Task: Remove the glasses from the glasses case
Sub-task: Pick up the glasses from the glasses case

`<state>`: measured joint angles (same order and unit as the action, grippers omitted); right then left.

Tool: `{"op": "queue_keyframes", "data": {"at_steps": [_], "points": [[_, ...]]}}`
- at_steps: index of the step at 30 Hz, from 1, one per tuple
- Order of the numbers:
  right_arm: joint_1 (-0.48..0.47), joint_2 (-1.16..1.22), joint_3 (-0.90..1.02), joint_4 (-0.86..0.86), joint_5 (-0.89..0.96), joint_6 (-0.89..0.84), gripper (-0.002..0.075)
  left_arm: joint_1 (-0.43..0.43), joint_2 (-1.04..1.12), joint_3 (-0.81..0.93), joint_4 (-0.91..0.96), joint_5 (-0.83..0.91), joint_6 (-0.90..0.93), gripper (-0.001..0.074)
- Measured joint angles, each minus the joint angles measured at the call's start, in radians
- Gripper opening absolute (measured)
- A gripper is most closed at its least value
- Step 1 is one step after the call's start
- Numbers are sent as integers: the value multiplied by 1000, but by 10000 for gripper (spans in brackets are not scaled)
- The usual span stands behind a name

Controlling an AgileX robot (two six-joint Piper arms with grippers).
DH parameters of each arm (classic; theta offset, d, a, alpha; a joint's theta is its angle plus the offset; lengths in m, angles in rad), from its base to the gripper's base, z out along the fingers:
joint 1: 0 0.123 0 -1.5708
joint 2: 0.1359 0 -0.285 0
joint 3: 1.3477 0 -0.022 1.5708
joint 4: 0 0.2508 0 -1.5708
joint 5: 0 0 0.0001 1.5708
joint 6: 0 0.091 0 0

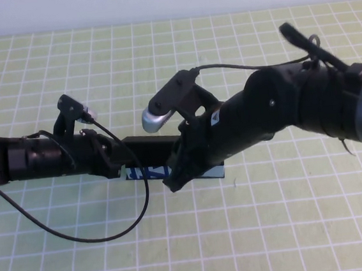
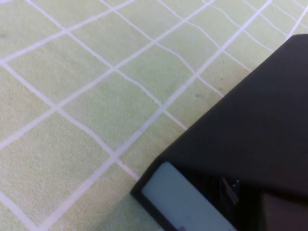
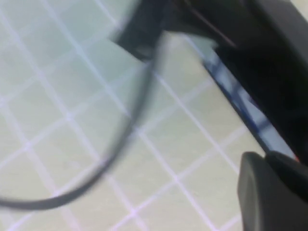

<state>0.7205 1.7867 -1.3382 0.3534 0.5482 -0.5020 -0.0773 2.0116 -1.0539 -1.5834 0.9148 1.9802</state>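
Glasses case sits mid-table under both arms, glasses not visible; left gripper at case's left end, state indeterminate; right gripper pressed together at front edge, holding nothing visible; case judged light, rigid, slick-lidded — grip edges.

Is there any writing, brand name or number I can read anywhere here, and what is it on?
No text reads clearly.
Glasses case: blue and white print on its light-blue front, too blurred and mostly hidden by the arms.
Right arm: small white mark near the right tool, too small to read.
Left tool, at the case's left end: no lettering visible.
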Motion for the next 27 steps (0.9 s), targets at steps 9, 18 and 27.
{"op": "queue_keyframes", "data": {"at_steps": [9,18,27], "points": [[-43,100,-22,-209,-97,269,-16,0,4,0,-4,10,-10,-4],[-127,233,-257,-186,-2,282,-16,0,4,0,0,10,-10,-4],[-170,375,-472,-141,156,282,-16,0,4,0,12,17,-10,-4]]}}
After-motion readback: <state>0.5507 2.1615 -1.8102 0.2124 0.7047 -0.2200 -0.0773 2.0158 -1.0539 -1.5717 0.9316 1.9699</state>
